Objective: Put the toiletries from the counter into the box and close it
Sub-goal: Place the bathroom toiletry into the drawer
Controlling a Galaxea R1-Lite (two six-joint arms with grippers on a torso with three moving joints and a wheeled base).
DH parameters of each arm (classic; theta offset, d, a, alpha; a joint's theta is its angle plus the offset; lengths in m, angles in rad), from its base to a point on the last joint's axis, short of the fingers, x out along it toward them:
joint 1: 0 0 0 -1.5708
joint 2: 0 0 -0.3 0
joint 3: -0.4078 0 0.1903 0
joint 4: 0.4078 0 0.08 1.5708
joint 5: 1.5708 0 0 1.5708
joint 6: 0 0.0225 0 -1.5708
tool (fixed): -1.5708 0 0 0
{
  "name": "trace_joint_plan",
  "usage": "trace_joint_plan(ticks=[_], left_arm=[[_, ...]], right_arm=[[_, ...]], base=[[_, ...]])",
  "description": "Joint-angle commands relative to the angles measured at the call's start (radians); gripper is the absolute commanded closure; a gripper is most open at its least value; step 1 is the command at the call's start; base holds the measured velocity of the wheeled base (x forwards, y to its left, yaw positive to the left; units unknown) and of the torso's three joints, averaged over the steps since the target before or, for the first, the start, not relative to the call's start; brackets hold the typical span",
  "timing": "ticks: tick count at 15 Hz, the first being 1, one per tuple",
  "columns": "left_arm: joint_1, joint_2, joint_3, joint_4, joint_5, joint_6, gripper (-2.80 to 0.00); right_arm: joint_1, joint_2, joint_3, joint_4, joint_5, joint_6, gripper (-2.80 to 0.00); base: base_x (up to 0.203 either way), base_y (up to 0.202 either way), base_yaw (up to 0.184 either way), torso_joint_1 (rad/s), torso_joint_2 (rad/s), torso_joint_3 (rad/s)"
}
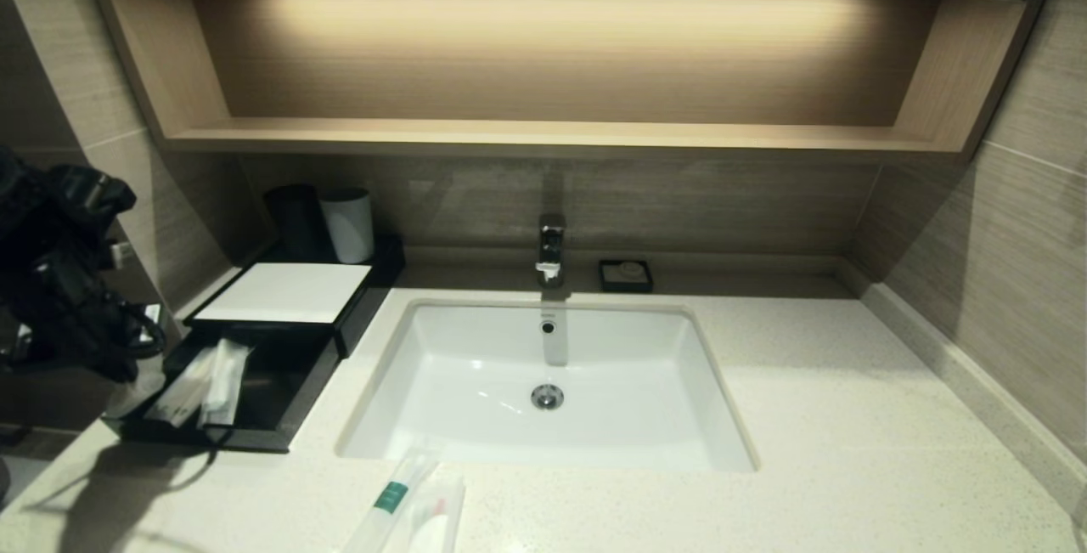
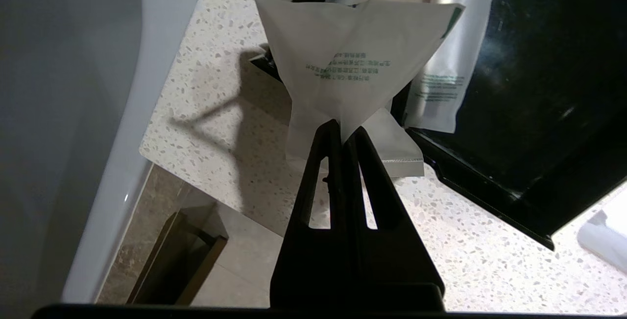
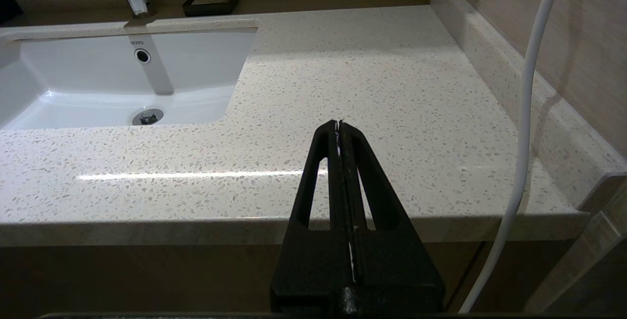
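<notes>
Pinching a flat translucent white pouch [image 2: 352, 64] between clenched fingers, the left gripper [image 2: 341, 130] hangs over the speckled stone counter [image 2: 220, 128], just beside the near corner of the box drawer [image 2: 514, 162]. The pouch fans out from the fingertips into a crumpled triangle with small green print on it, part over the counter and part over the drawer's rim. In the head view the left arm shows as a dark mass at 9 o'clock.

Glossy black and shallow, the drawer stands pulled out from the low black box [image 1: 340, 332], whose flat white top panel [image 1: 284, 291] is matte and rectangular. Inside the drawer lie two translucent white packets [image 1: 208, 383], side by side against its 9 o'clock end; the rest of its floor is bare black.

On the counter at 6 o'clock from the white rectangular sink [image 1: 475, 383], near the front edge, lie a long slim packet with a green band [image 1: 392, 493] and a flat pouch with reddish print [image 1: 437, 515], touching each other.

The right gripper [image 3: 339, 125] is clamped on nothing, parked off the counter's front edge.
</notes>
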Motion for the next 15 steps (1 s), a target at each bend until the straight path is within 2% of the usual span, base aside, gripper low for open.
trace_joint_plan(ticks=[1,4,8,15], left_arm=[[0.032,0.03,-0.011,0.005,-0.007,0.015,0.0],[0.039,0.046,-0.011,0.006,-0.014,0.017,0.0],[0.038,0.067,-0.009,0.008,-0.065,0.032,0.0],[0.038,0.118,-0.033,0.004,-0.067,0.047,0.0]], right_arm=[[0.0,0.001,0.0,0.0,0.0,0.001,0.0],[0.001,0.002,0.0,0.0,0.0,0.001,0.0],[0.001,0.002,0.0,0.0,0.0,0.001,0.0],[0.0,0.002,0.0,0.0,0.0,0.001,0.0]], base=[[0.0,0.0,0.0,0.0,0.0,0.0],[0.0,0.0,0.0,0.0,0.0,0.0],[0.0,0.0,0.0,0.0,0.0,0.0],[0.0,0.0,0.0,0.0,0.0,0.0]])
